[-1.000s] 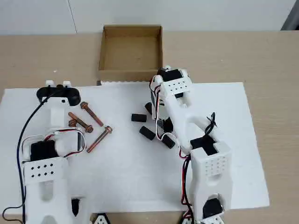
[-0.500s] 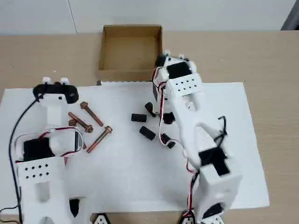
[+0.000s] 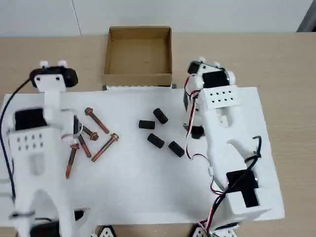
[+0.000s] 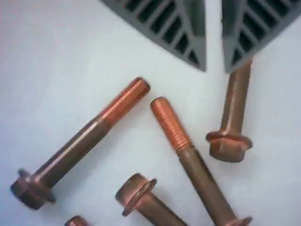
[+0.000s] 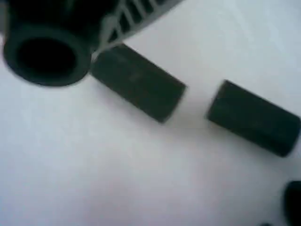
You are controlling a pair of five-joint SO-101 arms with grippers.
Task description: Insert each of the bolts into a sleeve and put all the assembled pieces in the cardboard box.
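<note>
Bolts (image 3: 97, 121), five coppery ones, lie clustered on the white sheet (image 3: 128, 187) beside the left arm (image 3: 34, 148), whose body overlaps the nearest of them. Four black sleeves (image 3: 156, 140) lie scattered mid-sheet, apart from the bolts. A dark shape under the right arm (image 3: 222, 123) is too covered to name. The cardboard box (image 3: 138, 79) stands open-topped at the sheet's far edge on the pale wooden tabletop (image 3: 276, 54), with a light wall (image 3: 197, 15) behind, and a dark object (image 3: 308, 17) in the far corner is cut off. From the left wrist, the left claw (image 4: 215, 66) hangs over the bolts, its fingers a narrow slit apart with nothing in the slit. One bolt's shank end is hidden behind a fingertip (image 4: 244, 42), and three bolts run out of frame. From the right wrist, the right claw (image 5: 61, 28) clamps a sleeve (image 5: 47, 54) seen end-on and blurred, its bore showing. Two more sleeves lie on the sheet beyond it, and a third is cut off.
</note>
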